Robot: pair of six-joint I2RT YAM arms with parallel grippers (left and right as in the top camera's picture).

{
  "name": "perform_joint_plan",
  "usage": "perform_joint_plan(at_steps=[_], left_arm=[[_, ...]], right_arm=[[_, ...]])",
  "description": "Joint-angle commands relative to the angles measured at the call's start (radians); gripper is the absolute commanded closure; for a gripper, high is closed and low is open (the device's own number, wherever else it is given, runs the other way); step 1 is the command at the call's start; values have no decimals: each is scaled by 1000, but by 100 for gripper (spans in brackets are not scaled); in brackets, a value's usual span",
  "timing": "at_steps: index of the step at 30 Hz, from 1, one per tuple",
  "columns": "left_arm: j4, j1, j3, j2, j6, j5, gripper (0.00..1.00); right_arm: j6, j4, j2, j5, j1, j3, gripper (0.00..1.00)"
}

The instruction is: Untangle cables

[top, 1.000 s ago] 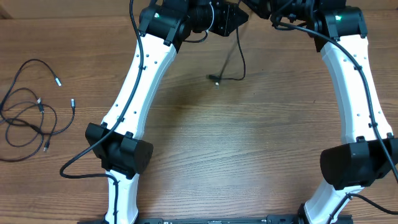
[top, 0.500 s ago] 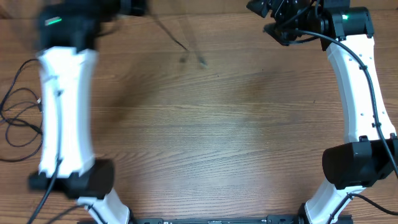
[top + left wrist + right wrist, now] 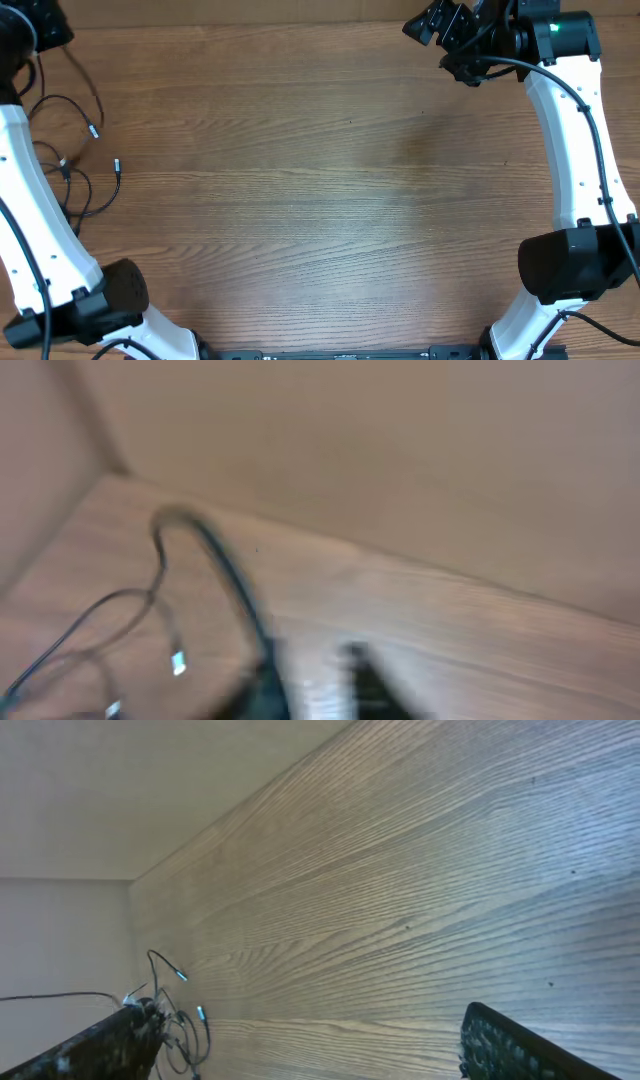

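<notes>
Progress: cables point(image 3: 70, 170) lie at far-left edge of table point(image 3: 320, 200), beside left arm point(image 3: 35, 220), in loose loops that cross each other. One strand arcs up toward left claw point(image 3: 312, 678) in back-left corner.
Judged part-done: loops slack, no tight knot seen, but strands not laid apart.
Left claw: view blurred, cannot tell whether pinching strand or free.
Right claw point(image 3: 305, 1042): wide, empty, back-right, well apart from cables.
Count: two arms, two claws, three plug ends point(image 3: 93, 130) showing. Cable number unclear, arm hides part.

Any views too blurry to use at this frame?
Left wrist: heavy motion blur, cables smeared. Overhead: sharp, evenly lit, cables crisp. Right wrist: table grain sharp, no glare; cables tiny in the far corner.
</notes>
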Motion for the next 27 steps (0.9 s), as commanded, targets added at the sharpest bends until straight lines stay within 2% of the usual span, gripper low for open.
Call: perform_joint_plan(at_steps=[1,10,17,21,27], left_arm=[[-26,14,-3,44,-8,-156,1],[-39,15,-3,-2,-162,-188,1],[-74,11,-3,-128,-168,-142,1],[-160,10,-3,-205,-179,-99,0],[-305,10,-3,-226,-203,-100,0]], right_arm=[[-54,-9,-3,10,1,18,8],[-148,-97,-3,67,1,18,0],[-284,-136,-13,71,1,18,0],[-350,-159,-62,109,1,19,0],[-357,-248,-207,191,0,19,0]])
